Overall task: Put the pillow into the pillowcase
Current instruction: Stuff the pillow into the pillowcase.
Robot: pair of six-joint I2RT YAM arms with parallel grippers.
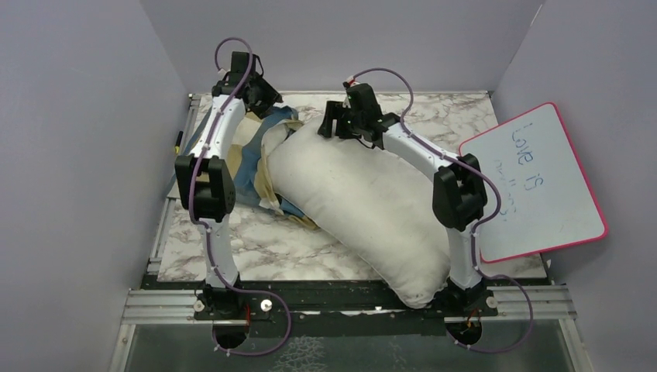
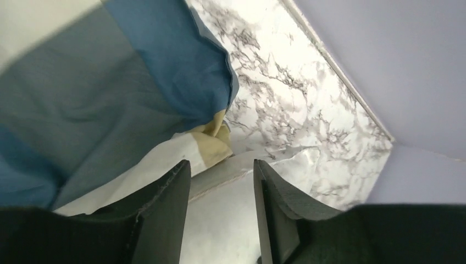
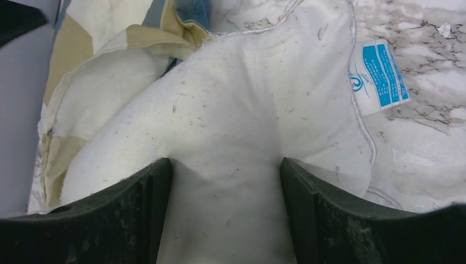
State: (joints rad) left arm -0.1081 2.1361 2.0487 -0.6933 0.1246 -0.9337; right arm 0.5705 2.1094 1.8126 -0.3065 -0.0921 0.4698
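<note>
On my feed the marble-patterned tabletop (image 1: 263,248) showed white with grey veining, and it ran back to a pale strip along its far edge. Plain lavender-grey walls (image 1: 77,155) closed it in on the left, the far side and the right. At the right side I saw a pink-rimmed whiteboard (image 1: 542,194) set at a skew, its outer part reaching past the table's right edge. "Love is" was handwritten near its top; the fainter lines beneath I could not read. Silver aluminium rails (image 1: 356,304) ran across the near edge, over a dark crossbar.
</note>
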